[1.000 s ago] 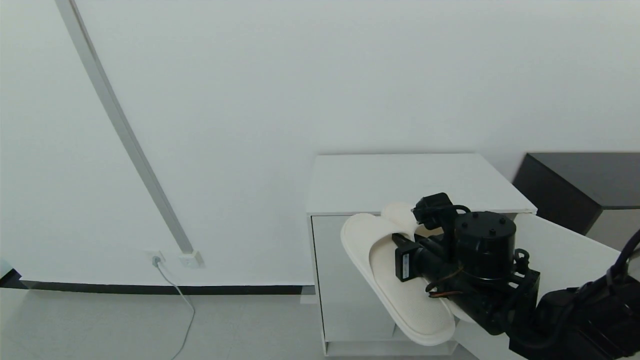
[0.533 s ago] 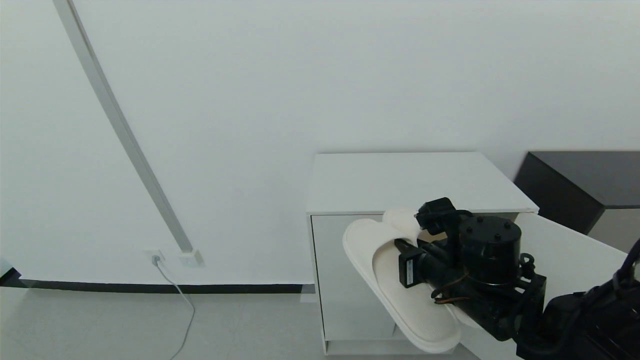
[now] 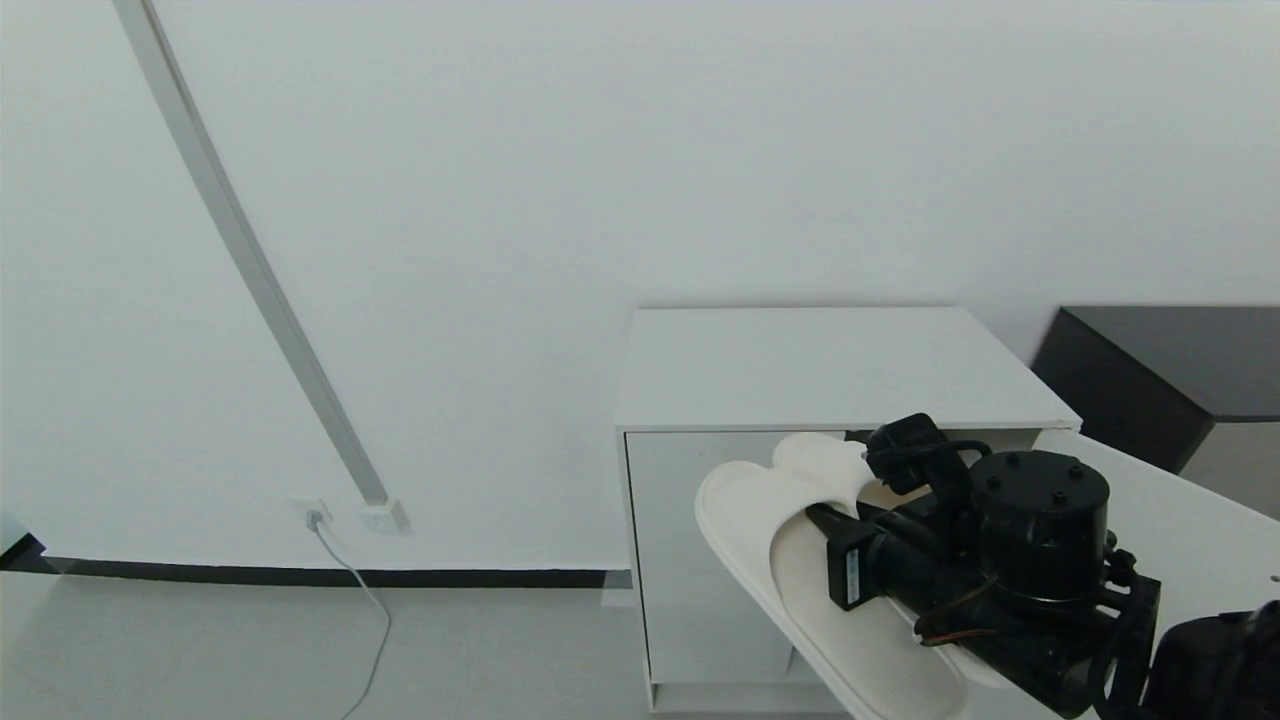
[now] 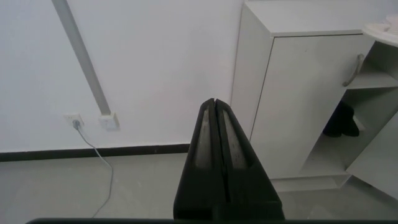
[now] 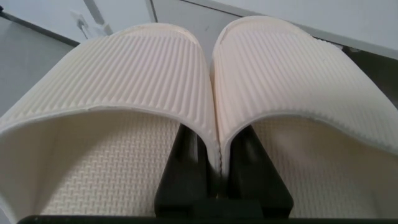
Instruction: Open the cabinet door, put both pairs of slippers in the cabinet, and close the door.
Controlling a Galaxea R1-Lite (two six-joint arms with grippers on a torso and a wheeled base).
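Note:
A pair of cream slippers [image 3: 790, 560] hangs in front of the white cabinet [image 3: 820, 365], level with its upper opening. My right gripper [image 3: 818, 516] is shut on the inner edges of both slippers [image 5: 149, 81], its fingers [image 5: 186, 162] pinching them together. The cabinet's right door [image 3: 1150, 500] stands swung open; the left door [image 3: 680, 560] is closed. In the left wrist view a dark pair [image 4: 341, 121] sits on the lower level inside the cabinet [image 4: 298, 93]. My left gripper [image 4: 214, 134] is shut and empty, low and to the left of the cabinet.
A black piece of furniture [image 3: 1150, 370] stands right of the cabinet, behind the open door. A wall socket with a cable [image 3: 315, 520] and a slanted metal strip [image 3: 240, 250] are on the wall to the left. Bare floor [image 3: 200, 650] lies left of the cabinet.
My right arm has shifted to the right and slightly down with the slippers still in its grip. The cabinet and its doors have not moved.

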